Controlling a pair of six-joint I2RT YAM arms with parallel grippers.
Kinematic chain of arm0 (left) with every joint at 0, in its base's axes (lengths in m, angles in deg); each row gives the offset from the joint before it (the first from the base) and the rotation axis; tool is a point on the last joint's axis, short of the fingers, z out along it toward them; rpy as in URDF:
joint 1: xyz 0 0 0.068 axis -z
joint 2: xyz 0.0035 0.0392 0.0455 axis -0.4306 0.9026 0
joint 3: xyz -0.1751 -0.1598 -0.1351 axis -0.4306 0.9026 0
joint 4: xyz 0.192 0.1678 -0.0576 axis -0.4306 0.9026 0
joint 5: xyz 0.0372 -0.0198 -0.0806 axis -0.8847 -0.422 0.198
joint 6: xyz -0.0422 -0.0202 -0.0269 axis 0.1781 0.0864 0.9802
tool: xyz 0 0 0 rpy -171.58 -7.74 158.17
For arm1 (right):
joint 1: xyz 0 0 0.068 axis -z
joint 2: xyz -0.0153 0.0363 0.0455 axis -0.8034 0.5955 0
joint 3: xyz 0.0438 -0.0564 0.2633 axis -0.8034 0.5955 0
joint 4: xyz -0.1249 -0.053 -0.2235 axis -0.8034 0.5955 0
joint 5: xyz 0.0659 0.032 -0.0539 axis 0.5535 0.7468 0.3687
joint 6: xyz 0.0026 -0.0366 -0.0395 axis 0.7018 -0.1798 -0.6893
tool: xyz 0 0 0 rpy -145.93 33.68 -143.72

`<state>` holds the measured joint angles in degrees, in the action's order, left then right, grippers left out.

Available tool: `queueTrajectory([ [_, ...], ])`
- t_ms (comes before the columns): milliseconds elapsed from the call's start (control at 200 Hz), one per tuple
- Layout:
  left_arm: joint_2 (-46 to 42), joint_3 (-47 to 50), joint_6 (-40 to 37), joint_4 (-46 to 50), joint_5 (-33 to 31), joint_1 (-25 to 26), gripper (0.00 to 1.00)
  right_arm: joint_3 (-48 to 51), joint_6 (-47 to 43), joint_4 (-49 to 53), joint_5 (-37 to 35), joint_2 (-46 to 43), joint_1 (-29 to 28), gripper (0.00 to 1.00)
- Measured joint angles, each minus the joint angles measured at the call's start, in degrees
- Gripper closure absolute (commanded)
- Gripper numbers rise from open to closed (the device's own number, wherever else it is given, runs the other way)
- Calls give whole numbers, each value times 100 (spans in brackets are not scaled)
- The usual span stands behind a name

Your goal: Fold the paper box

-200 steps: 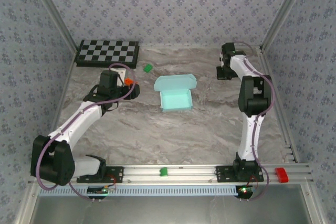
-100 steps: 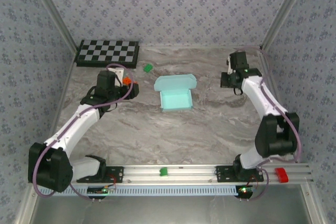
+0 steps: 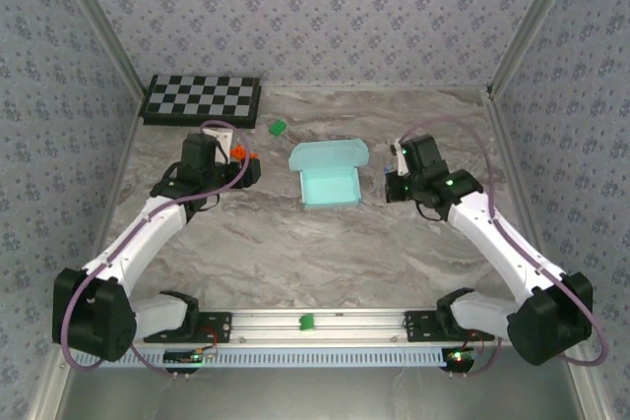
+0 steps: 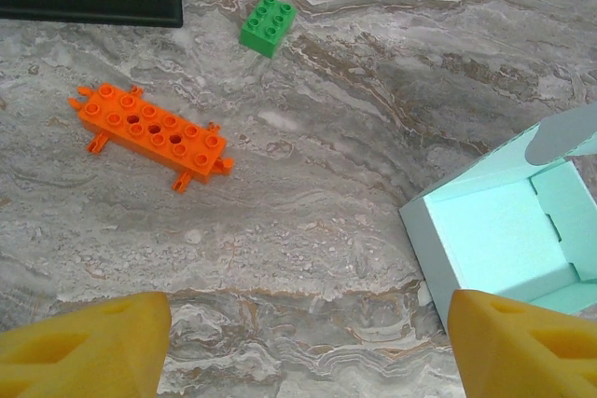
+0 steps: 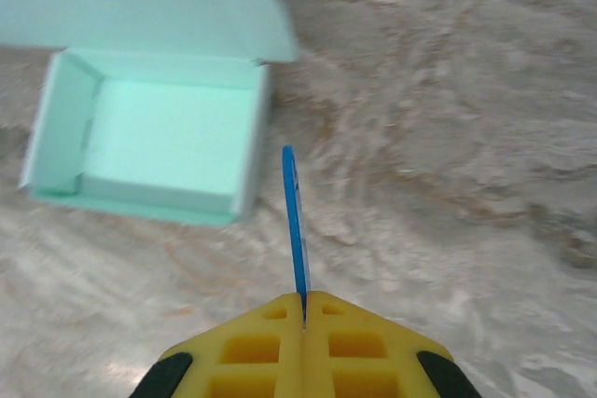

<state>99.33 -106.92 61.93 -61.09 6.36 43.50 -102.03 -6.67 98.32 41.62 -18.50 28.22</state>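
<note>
Marbled counter (image 3: 295, 253), wallpapered walls. Paper box (image 3: 329, 184) sits mid-counter, top open, lid flap open on the far side. Left gripper (image 3: 252, 170) spread wide, empty, left of the box, near orange block (image 4: 151, 130) and green block (image 4: 268, 25). Right gripper (image 5: 303, 309) pressed together, pinching a thin blue strip (image 5: 295, 221) edge-on, just right of the box. Checkerboard (image 3: 202, 98) at far left.

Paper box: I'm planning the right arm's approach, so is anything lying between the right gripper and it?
Nothing visible lies between them: a bare stretch of marble table separates the right gripper from the paper box. The gripper is shut on a thin blue piece that juts ahead towards the box.
</note>
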Motion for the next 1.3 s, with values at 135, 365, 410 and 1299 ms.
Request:
queueTrajectory([
  [135,0,0,2,0,20,0,22,76,2,-273,245,186,-455,100],
  [365,0,0,0,2,26,0,22,79,94,-1088,549,868,-916,100],
  [410,0,0,0,0,33,0,22,79,127,-1248,581,1012,-964,100],
  [1299,0,0,-7,20,39,0,22,-634,660,-2253,59,2944,-1202,100],
])
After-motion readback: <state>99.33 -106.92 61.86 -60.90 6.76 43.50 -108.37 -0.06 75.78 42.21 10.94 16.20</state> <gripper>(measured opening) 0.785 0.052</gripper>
